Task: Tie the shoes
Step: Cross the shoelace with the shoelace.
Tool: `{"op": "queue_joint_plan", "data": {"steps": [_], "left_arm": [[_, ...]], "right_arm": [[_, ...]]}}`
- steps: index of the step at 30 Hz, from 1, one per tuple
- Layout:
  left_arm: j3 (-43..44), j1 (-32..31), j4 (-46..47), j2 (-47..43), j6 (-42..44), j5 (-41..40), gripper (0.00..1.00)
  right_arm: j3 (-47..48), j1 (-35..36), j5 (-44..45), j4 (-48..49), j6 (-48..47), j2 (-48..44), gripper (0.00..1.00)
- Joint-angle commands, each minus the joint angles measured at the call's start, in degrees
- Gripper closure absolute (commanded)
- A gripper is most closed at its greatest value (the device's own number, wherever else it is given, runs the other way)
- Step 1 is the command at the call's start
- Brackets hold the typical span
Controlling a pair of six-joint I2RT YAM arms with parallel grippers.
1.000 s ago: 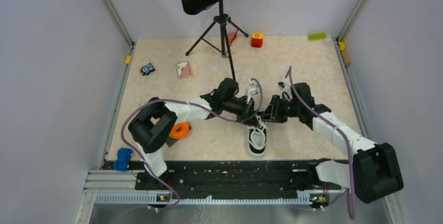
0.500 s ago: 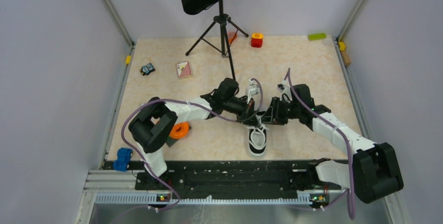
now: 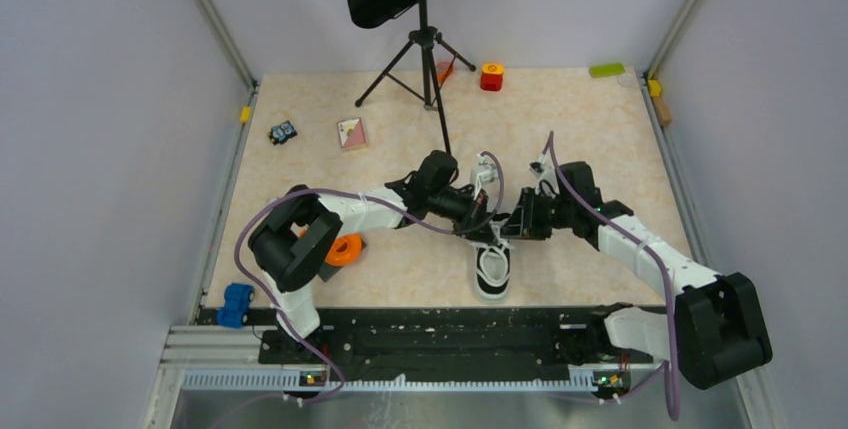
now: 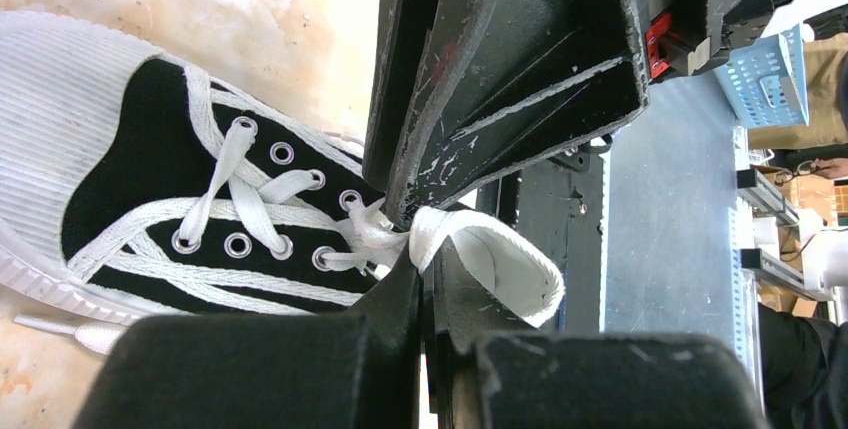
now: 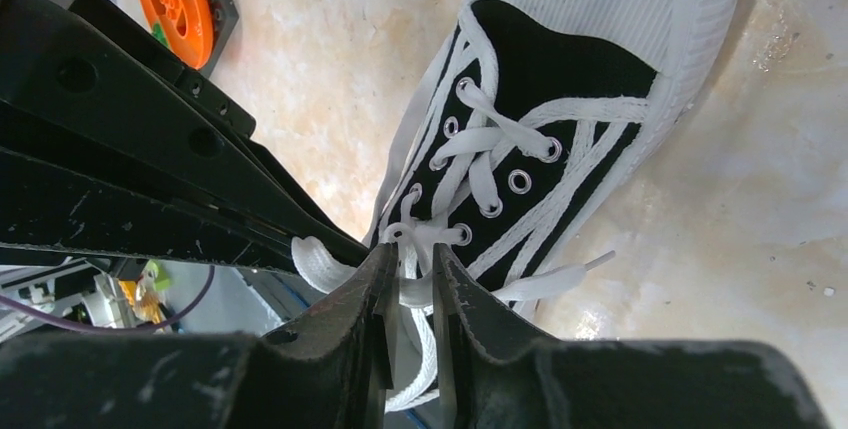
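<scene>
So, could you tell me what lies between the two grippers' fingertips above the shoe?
A white lace loop, pinched by the left gripper and reaching the right gripper; both wrist views show it.

Lab test cell — white walls [image 3: 100, 149], aluminium rail [image 3: 400, 380].

We are looking at a beige marbled tabletop [image 3: 600, 139]. A small black canvas sneaker with white toe cap [image 3: 491, 271] and long white laces [image 5: 505, 127] is lying near its front edge. A black tripod music stand [image 3: 427, 59], a red block [image 3: 491, 76] and a flat green block [image 3: 606, 70] are sitting at the back; a pink card [image 3: 351, 133] and a small black-and-blue toy [image 3: 283, 132] are lying leftward.
</scene>
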Motion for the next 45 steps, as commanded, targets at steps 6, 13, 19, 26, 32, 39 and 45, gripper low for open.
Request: {"op": "queue_joint_plan", "data": {"steps": [6, 13, 19, 26, 32, 39, 45], "left_arm": [[2.11, -0.19, 1.18, 0.91, 0.91, -0.38, 1.00], [2.22, -0.17, 1.05, 0.98, 0.76, -0.32, 1.00], [1.89, -0.16, 0.78, 0.80, 0.85, -0.40, 1.00], [1.54, -0.16, 1.00, 0.67, 0.76, -0.41, 1.00], [1.22, -0.17, 1.22, 0.68, 0.59, -0.08, 1.00], [0.72, -0.17, 1.62, 0.49, 0.59, -0.02, 1.00], [1.08, -0.22, 1.88, 0.76, 0.25, 0.06, 1.00]], "right_arm": [[0.21, -0.44, -0.67, -1.31, -2.39, 0.69, 0.88], [0.73, -0.48, 2.14, -1.10, -1.23, -1.18, 1.00], [0.87, -0.48, 5.08, -0.85, -0.03, -3.36, 1.00], [0.10, -0.55, 5.73, -0.51, 0.56, -4.13, 1.00], [-0.75, -0.50, 6.54, 1.40, 2.32, -4.00, 1.00], [-2.26, -0.52, 2.98, 4.67, 4.23, -2.47, 0.90], [-0.60, -0.55, 1.06, 2.88, 1.37, -1.41, 0.73]]}}
